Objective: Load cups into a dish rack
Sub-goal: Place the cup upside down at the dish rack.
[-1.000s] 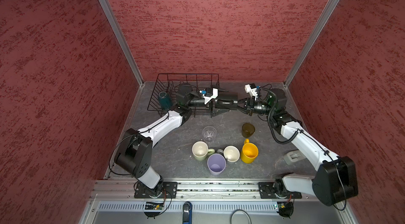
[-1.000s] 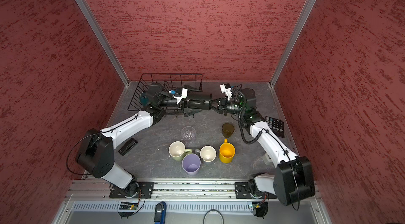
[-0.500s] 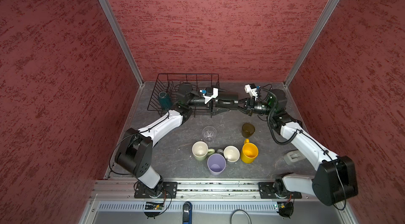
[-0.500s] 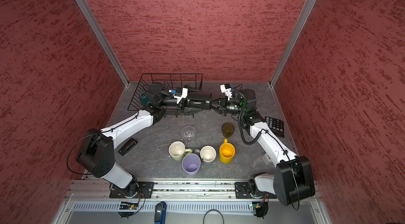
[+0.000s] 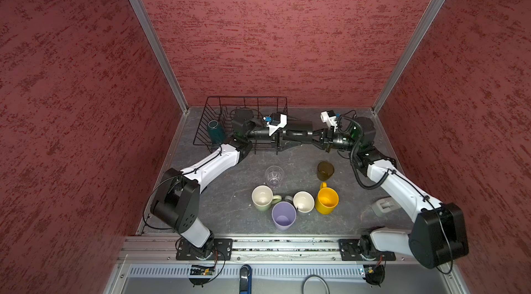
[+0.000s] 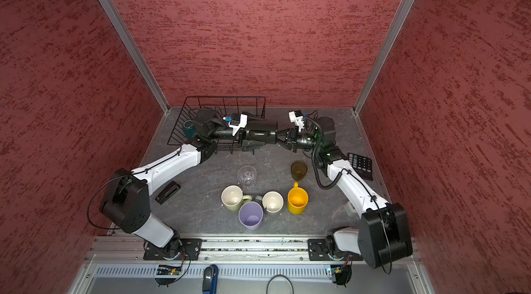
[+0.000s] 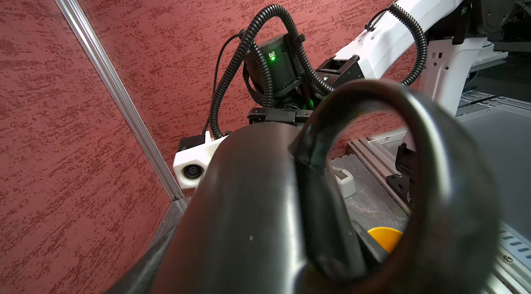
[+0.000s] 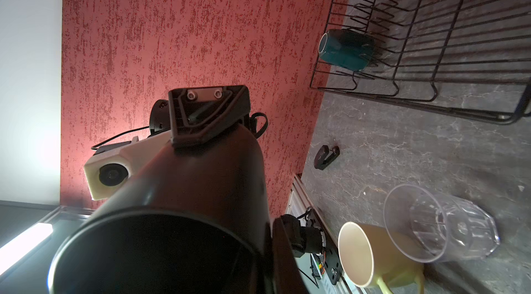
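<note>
A black mug (image 5: 297,134) hangs on its side in the air just right of the dish rack (image 5: 244,99), held from both ends. My left gripper (image 5: 288,138) is shut on its body, and one of its fingers (image 8: 207,117) lies against the mug wall. My right gripper (image 5: 316,137) is shut on its rim. A teal mug (image 5: 215,131) lies in the rack's left end. On the table stand a clear glass (image 5: 274,176), an amber tumbler (image 5: 325,170), a pale green mug (image 5: 263,197), a lilac tumbler (image 5: 284,215), a grey mug (image 5: 303,201) and a yellow mug (image 5: 327,200).
A black stapler (image 6: 168,192) lies by the left arm. A black calculator (image 6: 360,166) sits at the right wall, and a small grey object (image 5: 383,206) lies under the right forearm. Red walls close in three sides.
My left jaws have closed in on the black mug's body. Both arms and the mug stay almost where they were.
</note>
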Controlling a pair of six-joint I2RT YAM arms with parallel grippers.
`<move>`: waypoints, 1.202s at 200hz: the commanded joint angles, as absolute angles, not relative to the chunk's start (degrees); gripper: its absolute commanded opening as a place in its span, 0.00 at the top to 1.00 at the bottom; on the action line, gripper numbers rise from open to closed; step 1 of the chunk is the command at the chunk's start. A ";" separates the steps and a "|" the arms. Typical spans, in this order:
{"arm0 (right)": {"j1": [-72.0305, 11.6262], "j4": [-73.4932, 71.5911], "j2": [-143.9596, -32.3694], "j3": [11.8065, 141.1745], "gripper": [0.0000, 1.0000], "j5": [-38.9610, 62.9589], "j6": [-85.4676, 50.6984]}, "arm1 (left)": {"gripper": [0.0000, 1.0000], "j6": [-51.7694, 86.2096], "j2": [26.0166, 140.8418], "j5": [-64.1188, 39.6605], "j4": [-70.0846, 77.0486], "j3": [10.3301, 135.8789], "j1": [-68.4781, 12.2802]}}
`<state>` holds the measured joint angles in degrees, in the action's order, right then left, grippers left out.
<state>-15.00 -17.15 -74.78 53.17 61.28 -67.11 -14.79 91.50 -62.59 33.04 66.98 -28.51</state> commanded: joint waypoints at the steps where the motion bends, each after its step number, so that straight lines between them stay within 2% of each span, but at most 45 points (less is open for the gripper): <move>1: -15.82 -21.56 -74.12 53.95 0.97 61.79 -66.36 | 1.00 -12.23 90.05 -56.45 34.11 68.05 -27.99; 47: -15.73 -21.22 -74.09 54.42 0.84 61.62 -66.10 | 1.00 -10.66 89.25 -56.58 32.64 68.68 -26.93; 78: -15.48 -19.52 -74.01 55.13 0.60 61.33 -64.71 | 1.00 -6.62 88.88 -56.29 28.04 70.75 -25.00; 100: -14.32 -14.85 -73.12 56.06 0.47 60.02 -61.49 | 1.00 -5.06 87.29 -54.15 22.79 71.29 -23.44; 119: -12.99 -8.56 -72.10 56.94 0.40 57.39 -57.17 | 1.00 -4.70 85.82 -51.12 17.28 72.16 -21.96; 161: -11.09 -3.37 -71.02 56.79 0.35 54.32 -53.32 | 1.00 -2.54 83.34 -46.25 10.87 72.72 -18.85; 240: -10.20 11.83 -69.30 60.12 0.30 46.48 -41.31 | 1.00 3.91 87.19 -34.49 -23.31 89.79 -7.99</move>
<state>-10.61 6.48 -70.83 57.98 50.11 -46.15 0.75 86.19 -39.05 -13.26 84.07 -10.90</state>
